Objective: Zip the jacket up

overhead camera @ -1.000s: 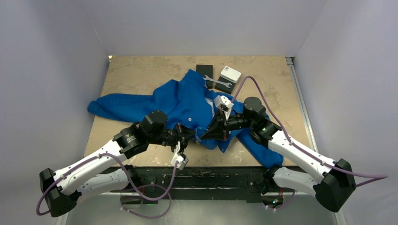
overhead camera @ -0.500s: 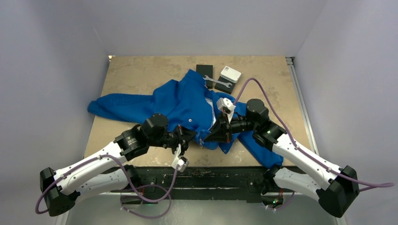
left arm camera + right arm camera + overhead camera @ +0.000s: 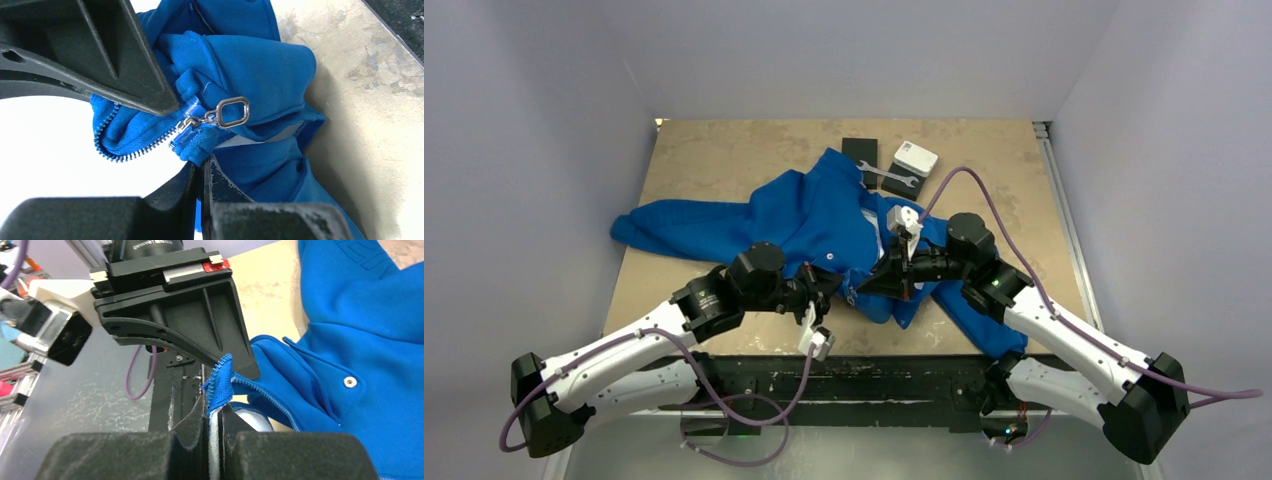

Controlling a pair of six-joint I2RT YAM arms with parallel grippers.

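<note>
— What grips the jacket (image 3: 814,215)?
— Both, at its near hem: left gripper (image 3: 202,167) clamped on fabric beside the zipper pull (image 3: 232,111), right gripper (image 3: 214,415) pinching the zipper tape (image 3: 220,382).
— The jacket?
— Sprawled on the table (image 3: 714,150); beyond it, a wrench (image 3: 887,176) on a black box (image 3: 896,189).

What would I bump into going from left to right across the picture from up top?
Jacket's sleeve → left end effector → right end effector → white box
</note>
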